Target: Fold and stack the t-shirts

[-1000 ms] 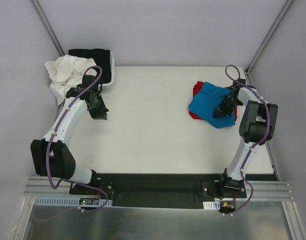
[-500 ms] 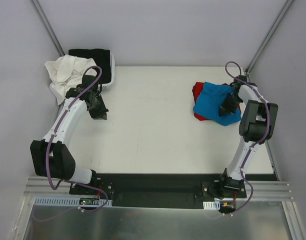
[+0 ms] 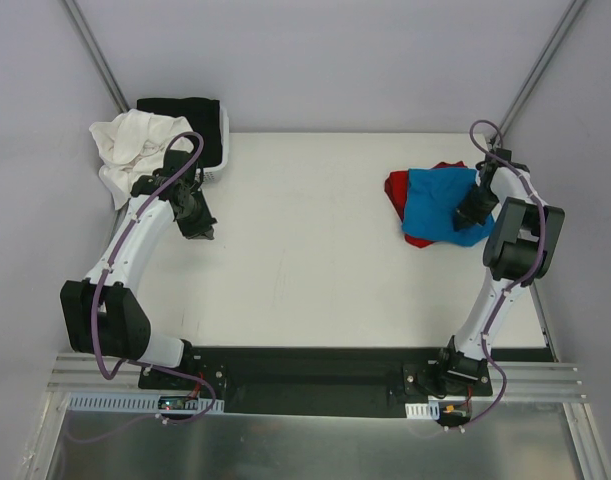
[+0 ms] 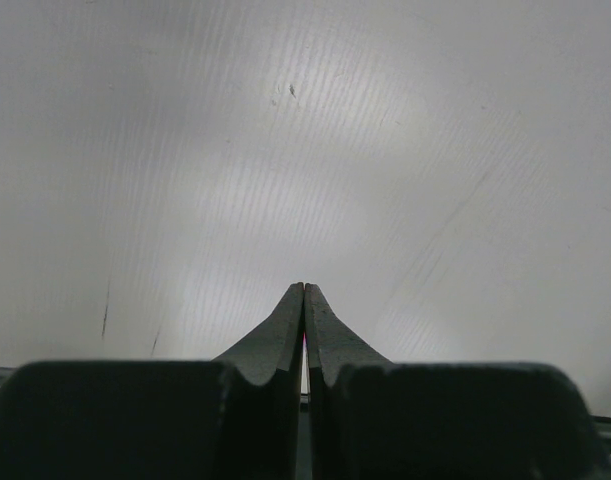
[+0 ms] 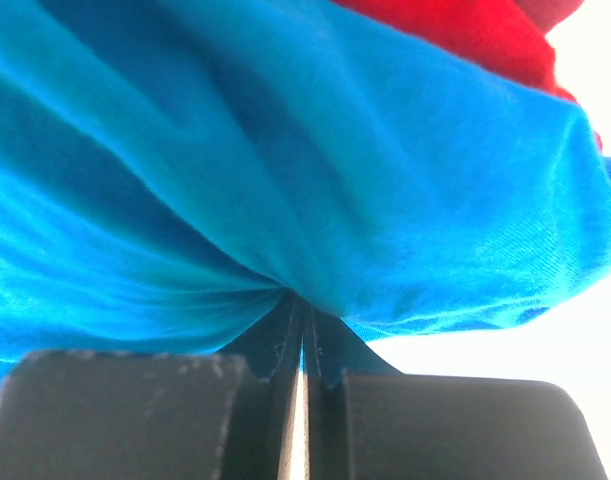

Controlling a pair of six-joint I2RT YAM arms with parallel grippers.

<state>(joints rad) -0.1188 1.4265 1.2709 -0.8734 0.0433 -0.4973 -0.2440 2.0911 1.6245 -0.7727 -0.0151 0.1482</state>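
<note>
The blue t-shirt, draped over the red t-shirt at two o'clock on the table, is pinched by the clenched right gripper and lies toward nine o'clock from it (the left gripper, closed empty, is held well apart).

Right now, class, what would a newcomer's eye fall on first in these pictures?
The bright blue t-shirt lies over a red t-shirt at the far right of the table, pinched in the right claw. The crumpled white t-shirt spills over the basket at the far left corner, near the shut, empty left claw.
</note>
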